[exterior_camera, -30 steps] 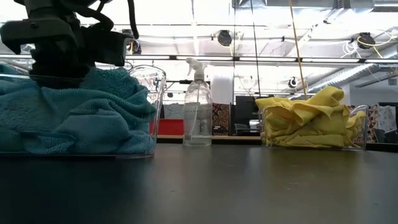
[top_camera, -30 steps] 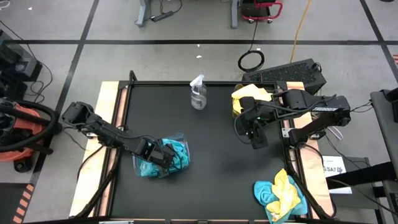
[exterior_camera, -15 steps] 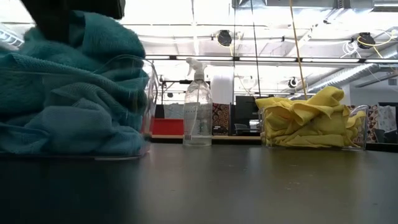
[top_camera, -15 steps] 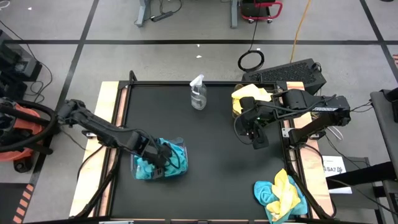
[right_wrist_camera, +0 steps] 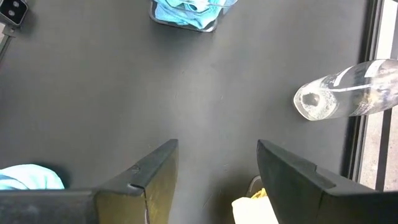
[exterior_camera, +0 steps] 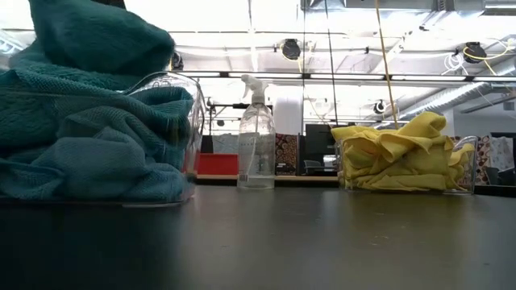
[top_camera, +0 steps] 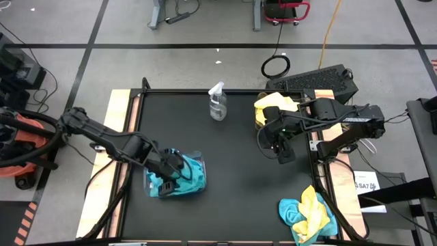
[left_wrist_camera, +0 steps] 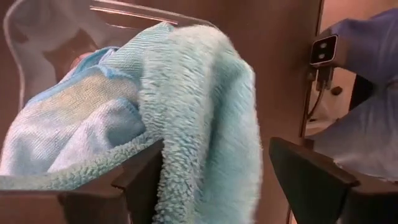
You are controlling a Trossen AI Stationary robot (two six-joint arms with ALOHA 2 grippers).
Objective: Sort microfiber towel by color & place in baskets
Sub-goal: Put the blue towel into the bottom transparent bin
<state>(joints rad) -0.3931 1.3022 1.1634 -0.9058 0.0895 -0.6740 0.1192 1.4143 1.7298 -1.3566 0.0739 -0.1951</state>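
1. Near the table's left front, the left gripper [top_camera: 166, 179] sits over a clear basket [top_camera: 196, 183] heaped with teal towels [top_camera: 186, 173]; its fingers [left_wrist_camera: 140, 180] stand spread, a fold of teal towel hanging loose between them, not pinched.
2. At the right rear edge, a second basket [exterior_camera: 466, 179] holds yellow towels [exterior_camera: 399, 155]; the right gripper [top_camera: 279, 146] hangs just in front of it over bare black table [top_camera: 232, 164], fingers [right_wrist_camera: 155, 171] spread and holding nothing.
3. A mixed pile of yellow and teal towels [top_camera: 306, 213] lies at the front right corner, reaching the table's edge.
4. A spray bottle [top_camera: 217, 102] stands near the rear edge, between the two baskets; the wide middle of the table lies open between both arms.
5. From the low view the teal heap rises above its basket's rim and runs off the picture's left side; only the tip of the left gripper shows there, at the top edge; whether the left fingers touch the basket wall cannot be told.
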